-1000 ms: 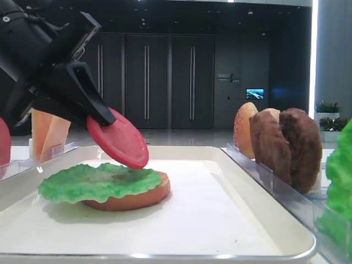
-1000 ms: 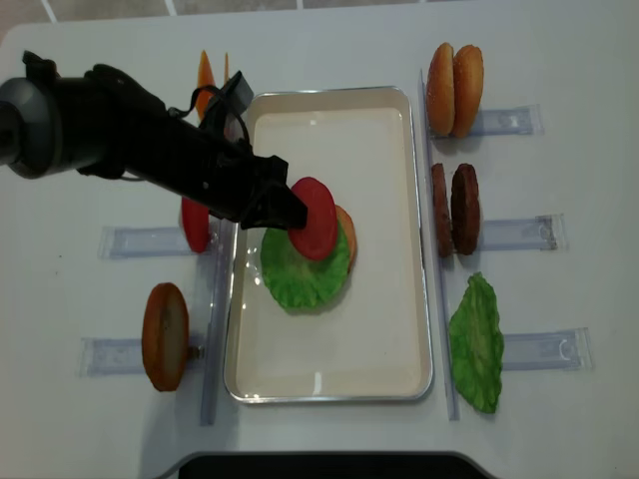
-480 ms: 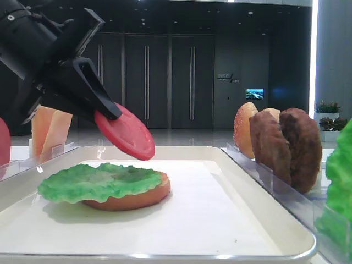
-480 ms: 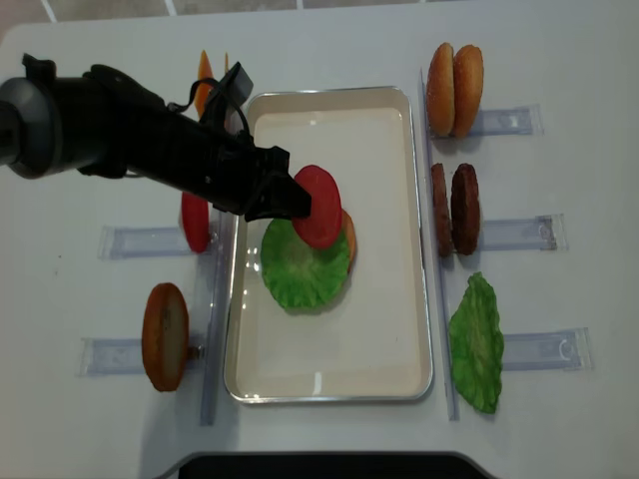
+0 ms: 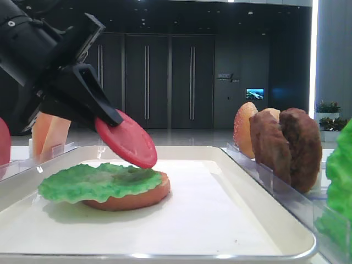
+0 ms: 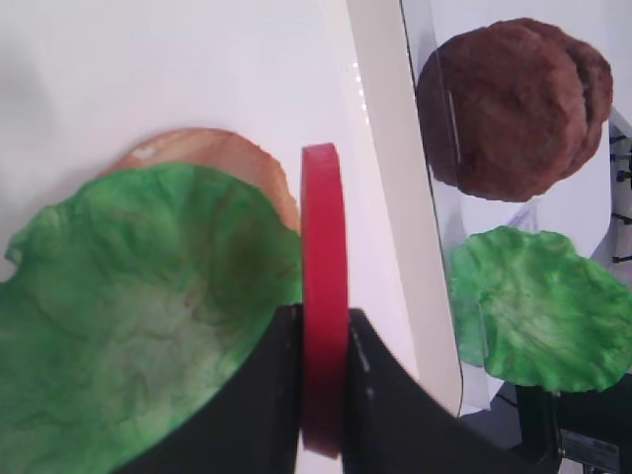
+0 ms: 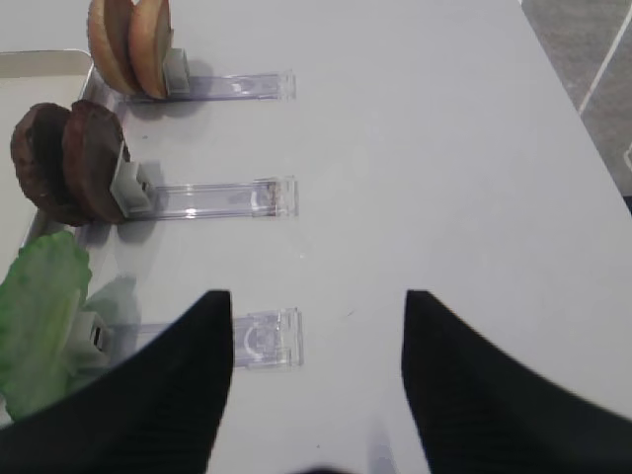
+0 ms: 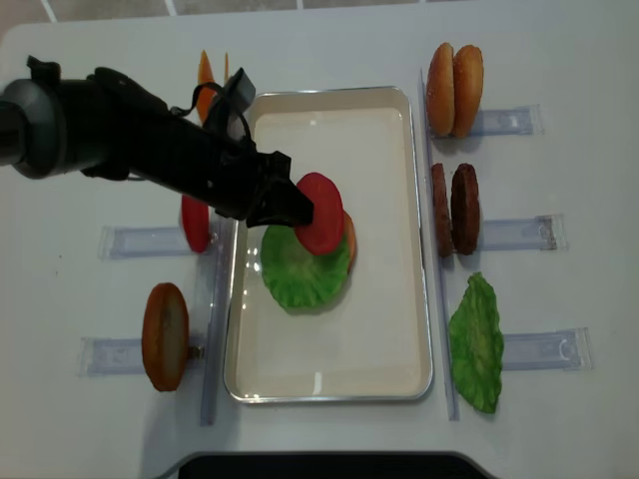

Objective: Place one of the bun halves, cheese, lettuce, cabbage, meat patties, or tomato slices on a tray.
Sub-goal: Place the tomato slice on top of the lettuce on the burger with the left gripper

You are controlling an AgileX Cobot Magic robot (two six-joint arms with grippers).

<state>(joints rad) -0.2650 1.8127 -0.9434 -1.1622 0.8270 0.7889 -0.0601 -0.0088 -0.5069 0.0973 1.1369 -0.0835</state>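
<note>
My left fingers [image 8: 288,205] are clamped on a tomato slice [image 8: 320,213], pinching it edge-on so it hangs tilted over the lettuce [image 8: 303,267]. From the low side view the slice's lower edge is right at the leaf; I cannot tell whether it touches. The lettuce lies on a bun half [image 5: 137,196], which sits on the liner of the tray [image 8: 329,384], toward the tray's left long edge. My right fingers [image 7: 311,375] are about half open with nothing between them, hovering over the bare surface near its right edge. Beside the tray's right long edge stand two bun halves [image 8: 454,89], two meat patties [image 8: 454,209] and a second lettuce leaf [image 8: 475,342] in clear holders. Beside its left edge stand cheese slices [image 8: 206,72], another tomato slice [image 8: 196,223] and a bun half [image 8: 166,336].
</note>
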